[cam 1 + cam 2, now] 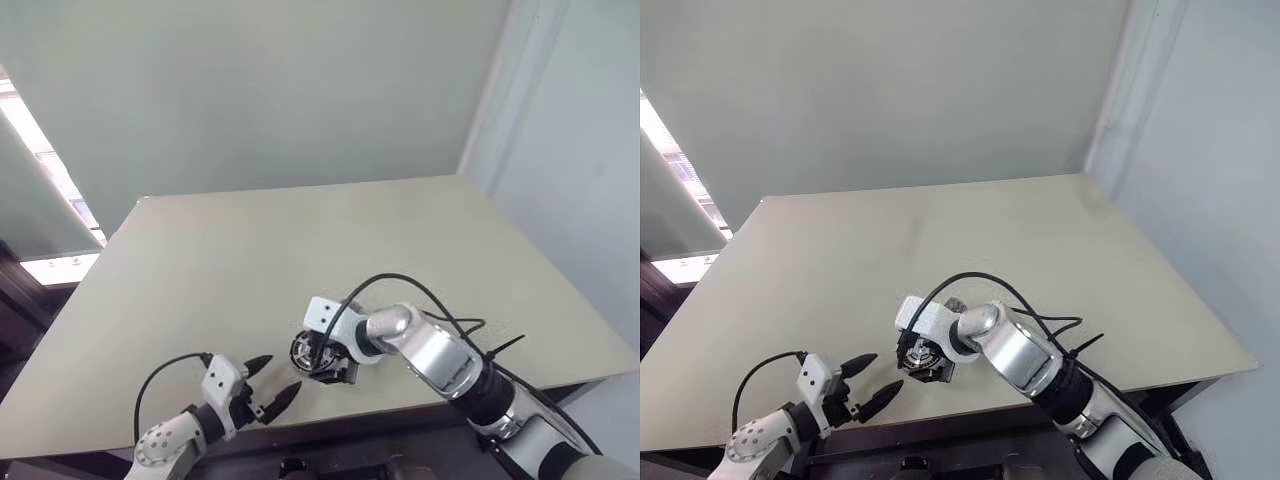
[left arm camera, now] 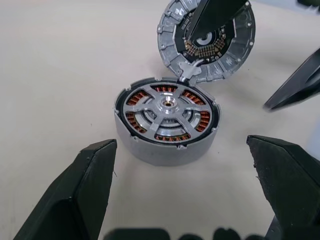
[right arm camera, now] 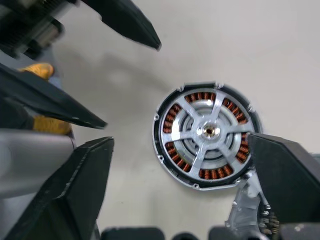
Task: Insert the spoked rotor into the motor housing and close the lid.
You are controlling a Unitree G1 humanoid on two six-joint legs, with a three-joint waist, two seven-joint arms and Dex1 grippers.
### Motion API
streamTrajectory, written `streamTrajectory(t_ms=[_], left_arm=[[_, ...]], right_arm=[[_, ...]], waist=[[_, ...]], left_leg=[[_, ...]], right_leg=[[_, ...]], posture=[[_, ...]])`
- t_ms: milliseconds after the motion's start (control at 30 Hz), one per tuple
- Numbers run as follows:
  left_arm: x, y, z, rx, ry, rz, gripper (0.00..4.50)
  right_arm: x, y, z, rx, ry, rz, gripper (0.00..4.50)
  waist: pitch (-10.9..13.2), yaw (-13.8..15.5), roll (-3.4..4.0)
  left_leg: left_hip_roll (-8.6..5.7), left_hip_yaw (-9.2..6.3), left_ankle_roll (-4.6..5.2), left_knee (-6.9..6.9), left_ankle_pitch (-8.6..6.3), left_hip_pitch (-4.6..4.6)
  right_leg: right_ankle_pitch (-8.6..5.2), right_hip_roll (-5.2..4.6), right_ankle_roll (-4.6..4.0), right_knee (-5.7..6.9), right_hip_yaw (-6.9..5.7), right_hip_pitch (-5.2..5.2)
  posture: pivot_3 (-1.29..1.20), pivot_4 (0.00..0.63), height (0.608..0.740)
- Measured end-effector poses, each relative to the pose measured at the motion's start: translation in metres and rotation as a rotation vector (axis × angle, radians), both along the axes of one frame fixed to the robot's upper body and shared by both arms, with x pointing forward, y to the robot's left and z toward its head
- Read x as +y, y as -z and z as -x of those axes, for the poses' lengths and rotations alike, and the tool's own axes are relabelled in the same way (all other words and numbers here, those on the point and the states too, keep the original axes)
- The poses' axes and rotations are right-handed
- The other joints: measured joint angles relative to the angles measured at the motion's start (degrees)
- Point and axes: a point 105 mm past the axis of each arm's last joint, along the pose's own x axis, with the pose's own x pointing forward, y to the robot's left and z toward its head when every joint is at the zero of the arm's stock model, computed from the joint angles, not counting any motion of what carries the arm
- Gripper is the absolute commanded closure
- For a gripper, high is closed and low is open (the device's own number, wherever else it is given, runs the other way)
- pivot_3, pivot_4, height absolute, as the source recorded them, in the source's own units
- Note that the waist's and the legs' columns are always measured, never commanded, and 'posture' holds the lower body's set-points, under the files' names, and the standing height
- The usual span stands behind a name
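The motor housing (image 2: 150, 150) is a grey round can on the table, with copper windings showing around its inside. The spoked rotor (image 2: 167, 107) lies flat inside it, silver spokes up. The lid (image 2: 235, 45) stands tilted up at the housing's far edge, joined there by a small silver tab. My right gripper (image 3: 179, 145) hangs open above the housing, holding nothing; one finger (image 2: 215, 15) crosses in front of the lid, and I cannot tell whether it touches. My left gripper (image 1: 275, 380) is open and empty near the table's front edge, pointing at the housing.
The beige table (image 1: 300, 240) stretches away behind the housing to a pale wall. A black cable (image 1: 400, 280) loops over my right forearm. The table's front edge (image 1: 380, 412) runs just below both grippers.
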Motion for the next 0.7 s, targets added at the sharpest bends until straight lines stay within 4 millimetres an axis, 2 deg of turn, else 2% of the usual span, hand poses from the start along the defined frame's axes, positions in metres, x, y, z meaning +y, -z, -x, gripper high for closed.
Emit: streamTrajectory(t_ms=[67, 233, 367, 433, 500, 567, 700], left_arm=[[0.0, 0.0, 0.0, 0.001, 0.0, 0.0, 0.0], [-0.001, 0.0, 0.0, 0.0, -0.002, 0.0, 0.0], [0.0, 0.0, -0.001, -0.001, -0.003, 0.0, 0.0], [0.0, 0.0, -0.001, -0.001, -0.008, -0.002, 0.0], [0.002, 0.0, -0.001, -0.003, -0.015, -0.004, 0.0], [0.003, -0.001, -0.002, -0.009, -0.019, -0.004, 0.0], [0.007, -0.003, -0.004, -0.016, -0.033, -0.011, 0.0]], right_arm=[[-0.004, -0.016, -0.009, -0.049, 0.021, -0.063, 0.03], [-0.029, -0.058, -0.052, -0.258, 0.175, -0.131, 0.03], [-0.065, -0.069, -0.089, -0.418, 0.315, -0.07, 0.03], [-0.092, -0.061, -0.104, -0.481, 0.368, 0.032, 0.03], [-0.109, -0.047, -0.111, -0.492, 0.381, 0.123, 0.03], [-0.113, -0.027, -0.108, -0.461, 0.36, 0.169, 0.03], [-0.102, 0.006, -0.091, -0.368, 0.283, 0.185, 0.03]], waist=[[0.0, 0.0, -0.01], [0.0, 0.0, -0.01], [0.0, 0.19, -0.01], [0.0, 0.21, -0.02], [0.0, 0.18, -0.02], [-0.01, -0.02, -0.03], [0.0, -0.01, -0.02]], left_leg=[[0.0, 0.01, 0.0, 0.0, 0.0, -0.01], [0.0, 0.01, 0.0, 0.0, 0.0, -0.01], [-0.02, 0.04, 0.0, -0.01, 0.0, -0.07], [-0.05, 0.06, 0.01, -0.01, 0.0, -0.12], [-0.05, 0.11, 0.02, -0.04, 0.0, -0.15], [-0.01, 0.16, 0.02, -0.16, 0.0, -0.13], [0.02, 0.16, 0.04, -0.22, 0.02, -0.13]], right_leg=[[0.0, 0.0, 0.0, -0.01, 0.0, -0.01], [0.0, 0.0, 0.0, 0.0, -0.02, -0.03], [0.0, -0.01, 0.0, -0.04, 0.0, -0.04], [0.0, -0.04, 0.0, -0.06, 0.01, -0.05], [0.0, -0.04, 0.0, -0.06, 0.05, -0.1], [0.0, 0.0, -0.01, -0.06, 0.11, -0.14], [0.05, 0.05, 0.06, -0.04, 0.13, -0.2]], posture=[[0.0, 0.0, 0.74], [0.0, 0.0, 0.74], [0.0, 0.0, 0.74], [0.0, 0.0, 0.74], [0.0, 0.0, 0.74], [0.0, 0.0, 0.74], [0.0, 0.0, 0.74]])
